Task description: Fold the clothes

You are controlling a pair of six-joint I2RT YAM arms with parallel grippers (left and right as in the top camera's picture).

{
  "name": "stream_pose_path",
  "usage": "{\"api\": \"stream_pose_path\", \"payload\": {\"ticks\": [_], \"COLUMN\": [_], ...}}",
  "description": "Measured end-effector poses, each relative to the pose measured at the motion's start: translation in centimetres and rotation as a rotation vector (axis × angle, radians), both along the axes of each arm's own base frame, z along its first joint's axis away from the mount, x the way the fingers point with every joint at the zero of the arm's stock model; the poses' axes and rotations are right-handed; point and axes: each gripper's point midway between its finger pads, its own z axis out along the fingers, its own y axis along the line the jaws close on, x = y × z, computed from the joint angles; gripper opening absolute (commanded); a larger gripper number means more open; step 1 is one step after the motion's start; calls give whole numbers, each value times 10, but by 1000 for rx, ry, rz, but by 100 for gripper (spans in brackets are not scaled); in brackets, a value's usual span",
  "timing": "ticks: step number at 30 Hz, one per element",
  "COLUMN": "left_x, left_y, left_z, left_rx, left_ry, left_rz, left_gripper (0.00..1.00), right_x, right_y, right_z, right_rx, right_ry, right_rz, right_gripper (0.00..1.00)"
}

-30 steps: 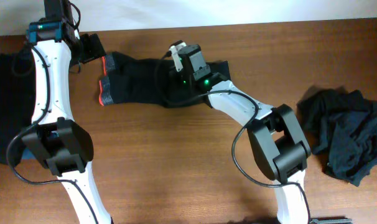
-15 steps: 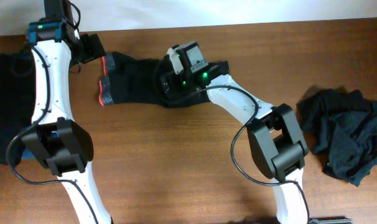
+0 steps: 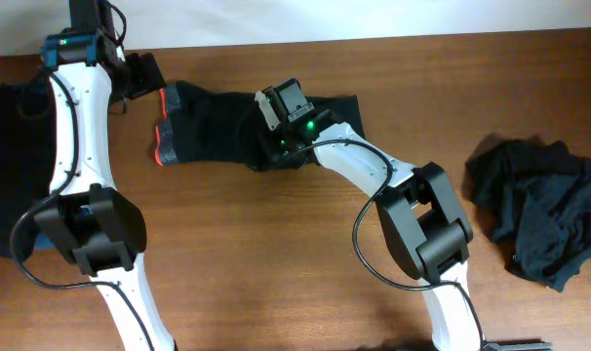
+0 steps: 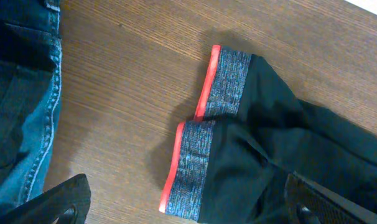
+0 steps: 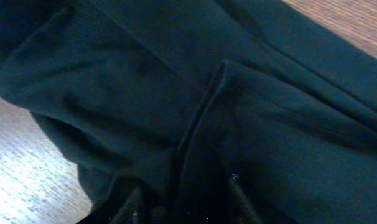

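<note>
Black long soft trousers [image 3: 217, 132], grey red-edged waistband [image 4: 204, 143]: my right hand [image 5: 186, 202] is closing on a fabric fold; left hand [image 4: 191, 208] spread wide above waistband.

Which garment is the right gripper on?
The black trousers with the grey, red-edged waistband, mid-table. The crumpled dark pile far right and the blue denim far left lie away from the right gripper.

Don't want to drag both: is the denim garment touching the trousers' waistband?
Apart. The left wrist view shows bare table between the blue denim and the red-edged grey waistband.
</note>
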Motion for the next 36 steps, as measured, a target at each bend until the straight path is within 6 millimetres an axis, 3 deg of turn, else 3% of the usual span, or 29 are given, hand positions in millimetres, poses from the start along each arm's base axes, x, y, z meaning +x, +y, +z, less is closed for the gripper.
{"api": "stream_pose_path", "payload": {"ticks": [4,5,6,7,10,18,22,27,28,29,31,32,36], "left_x": [0,0,0,0,0,0,0,0,0,0,0,0,0], "left_y": [0,0,0,0,0,0,0,0,0,0,0,0,0], "left_z": [0,0,0,0,0,0,0,0,0,0,0,0,0], "left_rx": [0,0,0,0,0,0,0,0,0,0,0,0,0], "left_ry": [0,0,0,0,0,0,0,0,0,0,0,0,0], "left_rz": [0,0,0,0,0,0,0,0,0,0,0,0,0], "left_gripper": [99,99,99,99,99,99,99,99,99,99,99,99,99], "right_x": [1,1,1,1,5,19,40,51,52,52,50,49,33], "right_y": [-2,-2,-2,-2,0,8,13,9,8,8,9,11,9], "right_z": [0,0,0,0,1,11,39,47,47,47,43,39,19], "right_rx": [-8,-9,-9,-7,1,22,63,78,79,77,81,83,63], "right_ry": [-5,-5,-5,-4,-21,-92,-182,-222,-224,-225,-214,-202,-101], "right_rz": [-7,-8,-8,-10,-8,8,5,-4,-6,-3,9,18,49], "right_gripper": [46,40,23,16,9,7,6,7,11,39,84,98,99]}}
